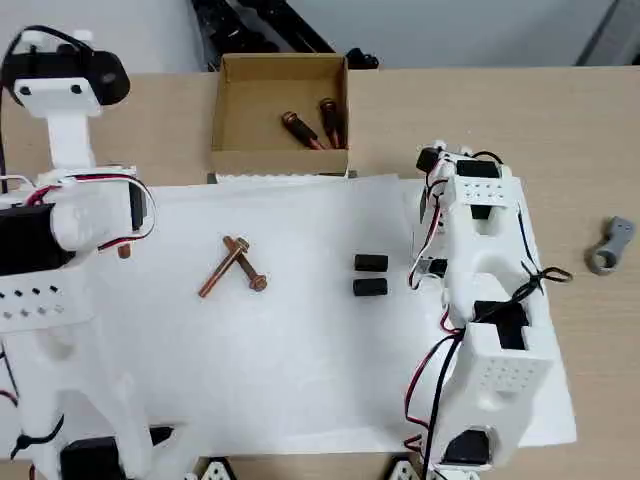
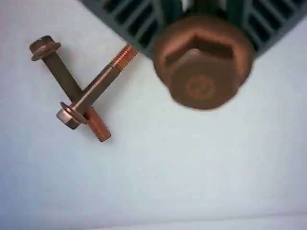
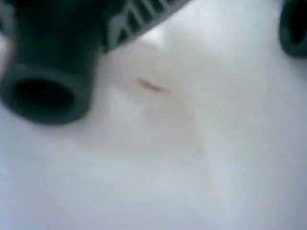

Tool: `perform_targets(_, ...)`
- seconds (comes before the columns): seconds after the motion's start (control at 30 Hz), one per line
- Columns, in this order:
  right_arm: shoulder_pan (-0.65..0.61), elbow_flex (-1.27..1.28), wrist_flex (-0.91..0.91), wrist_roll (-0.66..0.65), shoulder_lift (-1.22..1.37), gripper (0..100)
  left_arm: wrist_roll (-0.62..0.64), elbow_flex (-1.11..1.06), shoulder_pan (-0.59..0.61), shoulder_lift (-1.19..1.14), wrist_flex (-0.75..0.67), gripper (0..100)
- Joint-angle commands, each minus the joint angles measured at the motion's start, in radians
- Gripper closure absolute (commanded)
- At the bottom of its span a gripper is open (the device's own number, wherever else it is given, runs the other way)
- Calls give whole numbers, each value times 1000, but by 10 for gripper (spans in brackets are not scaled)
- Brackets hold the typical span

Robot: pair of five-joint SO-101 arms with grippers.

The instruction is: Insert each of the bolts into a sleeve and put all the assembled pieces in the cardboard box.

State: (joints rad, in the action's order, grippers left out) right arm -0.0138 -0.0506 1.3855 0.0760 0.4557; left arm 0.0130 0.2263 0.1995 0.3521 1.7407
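High view, 9 o'clock side: copper bolt [image 1: 124, 252] gripped in the left jaws, which close on its shank, over the white sheet [image 1: 300, 380] on the worktop [image 1: 560, 120]. Left wrist view looks straight onto the hex head, so the long axis runs away from that camera, with the threaded end hidden behind the head.

Well apart at 3 o'clock from that bolt: right jaws, closed round a black sleeve [image 3: 53, 48], with the bore mouth open toward the right wrist camera. Between the two lie crossed loose bolts [image 1: 244, 262] nearer the left arm, then a pair of loose sleeves [image 1: 371, 263] nearer the right arm.

Cardboard box [image 1: 228, 110] at 12 o'clock of the sheet, with two assembled pieces [image 1: 300, 130] lying inside.

Judged step: mating the held bolt to the held sleeve. Calls for shank tip and bore on one line, tip turned toward 3 o'clock and bore toward 9 o'clock, meeting over the sheet's middle.
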Motion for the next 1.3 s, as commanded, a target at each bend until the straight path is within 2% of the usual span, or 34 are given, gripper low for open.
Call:
perform_targets(0.0,-10,-2,-31,-12,35,983,-15,7,-8,40,-9,994)
perform_targets(0.23,-13,-3,-31,-11,-154,983,-21,10,-8,40,-11,994)
perform_targets(0.7,-19,-2,179,-12,-914,987,-21,10,-8,40,-107,994)
perform_targets(0.87,-19,2,191,-12,-1241,988,-18,10,-9,40,-184,994)
perform_targets(0.97,-36,18,185,-64,-1419,988,-17,10,-29,40,-233,994)
perform_targets(1.13,-108,230,142,-110,-1684,988,-17,10,-140,40,-302,994)
perform_targets(1.27,-114,551,-56,-110,-1880,989,-17,10,-227,35,-374,994)
